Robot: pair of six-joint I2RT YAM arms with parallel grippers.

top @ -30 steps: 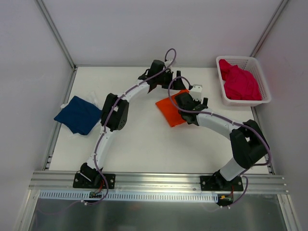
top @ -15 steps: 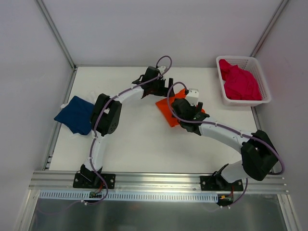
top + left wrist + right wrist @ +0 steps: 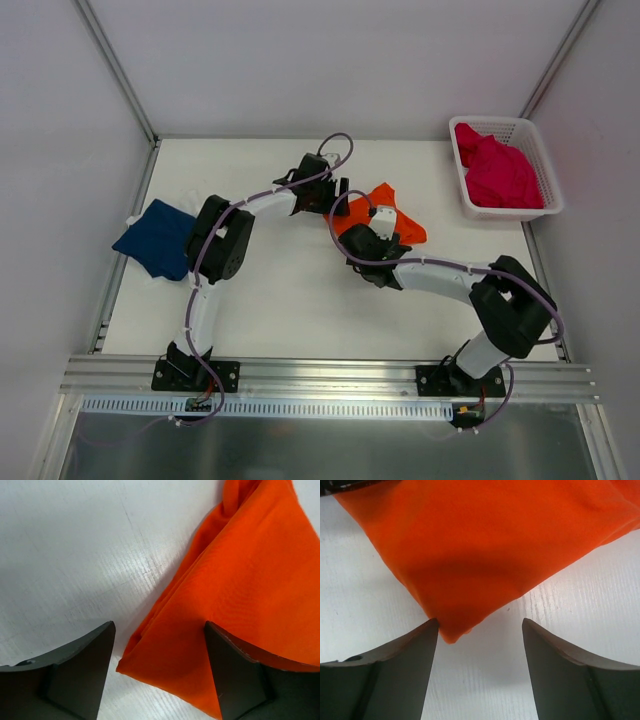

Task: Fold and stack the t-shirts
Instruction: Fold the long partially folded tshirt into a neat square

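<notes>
Bright orange cloth t-shirt (image 3: pixel 392 218): rumpled, mid-table, far of centre. I read step as grabbing corners for fold. Left gripper (image 3: pixel 160 630) jaws wide, corner lying between, not pinched. Right gripper (image 3: pixel 480 622) likewise wide, straddling another corner. Next: I'd close both, lift evenly. Count: three shirts: orange, navy blue t-shirt (image 3: pixel 160 240) at left edge, magenta pink t-shirt (image 3: pixel 497 170) heaped in white mesh basket (image 3: pixel 500 122). One basket.

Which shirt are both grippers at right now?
The orange t-shirt, mid-table: left gripper and right gripper both hover open at its edges. The navy t-shirt lies at the left edge; the magenta t-shirt sits in the basket.
</notes>
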